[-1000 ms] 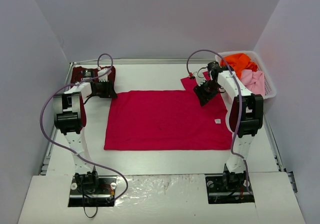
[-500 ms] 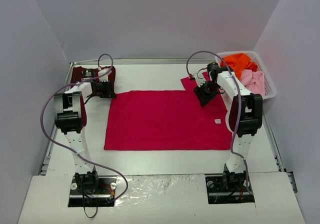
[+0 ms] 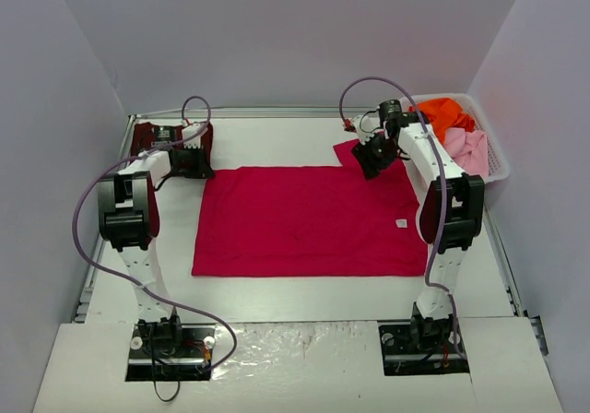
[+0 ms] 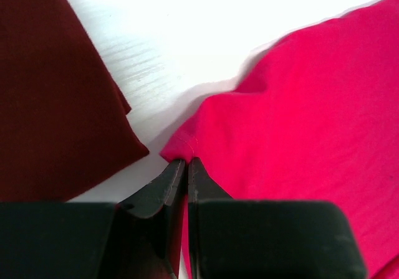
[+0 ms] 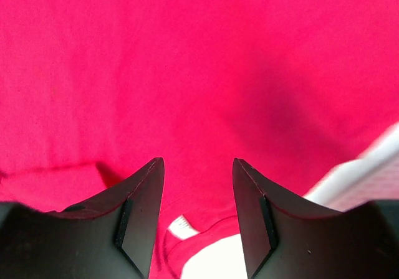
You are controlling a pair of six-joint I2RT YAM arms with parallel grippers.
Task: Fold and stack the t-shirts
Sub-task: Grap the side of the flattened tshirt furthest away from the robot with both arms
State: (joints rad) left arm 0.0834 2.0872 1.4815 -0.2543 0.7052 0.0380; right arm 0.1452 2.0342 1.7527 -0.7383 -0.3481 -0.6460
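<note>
The crimson-red t-shirt (image 3: 304, 221) lies spread flat mid-table, its collar end at the right. A dark maroon t-shirt (image 3: 147, 138) lies folded at the far left, also in the left wrist view (image 4: 50, 92). My left gripper (image 3: 195, 162) is shut on the red shirt's far-left corner (image 4: 181, 147), beside the maroon one. My right gripper (image 3: 369, 159) is open just above the red shirt's far-right part; its collar and white label (image 5: 181, 224) show between the fingers. Orange (image 3: 441, 116) and pale pink (image 3: 466, 147) shirts lie in the basket.
A white mesh basket (image 3: 498, 159) stands at the far right against the wall. Grey walls close in the table on three sides. A small white tag (image 3: 402, 223) lies on the red shirt near its right edge. Purple cables loop above both arms.
My right gripper has moved toward the far edge and slightly left along the red shirt's right part. The left gripper has closed on the red shirt's corner.
</note>
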